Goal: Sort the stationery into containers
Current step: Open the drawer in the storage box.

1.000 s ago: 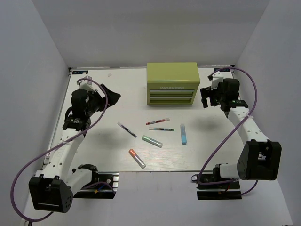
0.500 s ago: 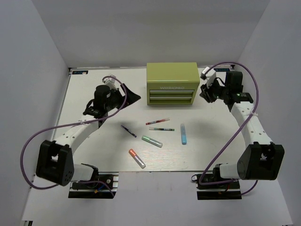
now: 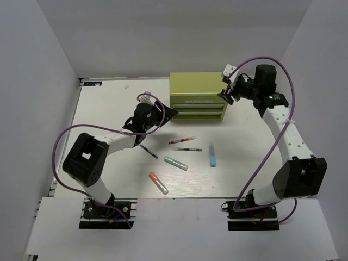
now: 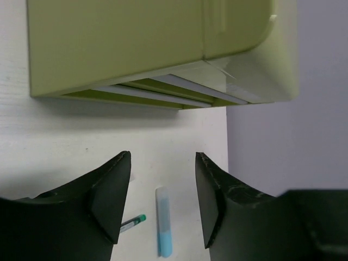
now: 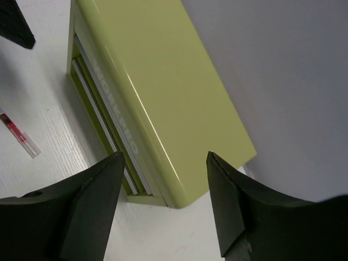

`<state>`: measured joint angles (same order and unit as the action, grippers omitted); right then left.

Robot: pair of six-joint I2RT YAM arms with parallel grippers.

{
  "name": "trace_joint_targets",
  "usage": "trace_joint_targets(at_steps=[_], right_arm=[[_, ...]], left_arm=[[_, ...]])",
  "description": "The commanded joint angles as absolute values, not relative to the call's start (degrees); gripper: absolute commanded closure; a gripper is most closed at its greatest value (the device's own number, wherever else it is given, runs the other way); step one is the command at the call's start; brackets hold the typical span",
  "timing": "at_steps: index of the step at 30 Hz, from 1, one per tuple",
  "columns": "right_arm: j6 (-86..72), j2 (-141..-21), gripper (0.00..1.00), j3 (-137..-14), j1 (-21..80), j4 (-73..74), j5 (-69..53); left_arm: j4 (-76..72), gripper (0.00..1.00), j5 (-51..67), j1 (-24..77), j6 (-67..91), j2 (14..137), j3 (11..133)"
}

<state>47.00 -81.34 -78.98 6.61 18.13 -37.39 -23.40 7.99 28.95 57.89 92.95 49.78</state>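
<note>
The olive-green tool chest (image 3: 198, 97) stands at the back middle, both drawers shut. In front of it lie a red pen (image 3: 182, 141), a green pen (image 3: 186, 149), a light-blue marker (image 3: 212, 155), a green-capped marker (image 3: 175, 163), an orange-capped marker (image 3: 158, 183) and a dark-tipped white pen (image 3: 148, 150). My left gripper (image 3: 171, 113) is open and empty at the chest's front left corner. It looks along the chest (image 4: 152, 49) towards the light-blue marker (image 4: 163, 228). My right gripper (image 3: 224, 93) is open and empty at the chest's right end (image 5: 157, 98).
White walls close in the table on the left, back and right. Purple cables loop off both arms. The red pen (image 5: 19, 136) shows at the left edge of the right wrist view, with a left finger (image 5: 16, 24) in the top corner.
The left arm swung right from the table's far left to the chest's front left corner, its jaws narrowing. The right gripper moved up and left to the chest's right end.
</note>
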Motion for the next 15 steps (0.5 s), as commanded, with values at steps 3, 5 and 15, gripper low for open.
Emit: trace_joint_targets(at_steps=[3, 5, 15], right_arm=[[50.01, -85.86, 0.35, -82.7, 9.66, 14.25, -38.5], [49.05, -87.7, 0.38, -84.63, 10.46, 13.8, -36.74], [46.49, -93.51, 0.46, -88.24, 13.27, 13.97, -31.73]], left_arm=[[-36.55, 0.38, 4.23, 31.2, 66.96, 96.94, 50.63], [-41.38, 0.38, 1.42, 31.9, 67.5, 98.52, 49.83], [-50.89, 0.42, -7.2, 35.07, 69.95, 104.23, 49.22]])
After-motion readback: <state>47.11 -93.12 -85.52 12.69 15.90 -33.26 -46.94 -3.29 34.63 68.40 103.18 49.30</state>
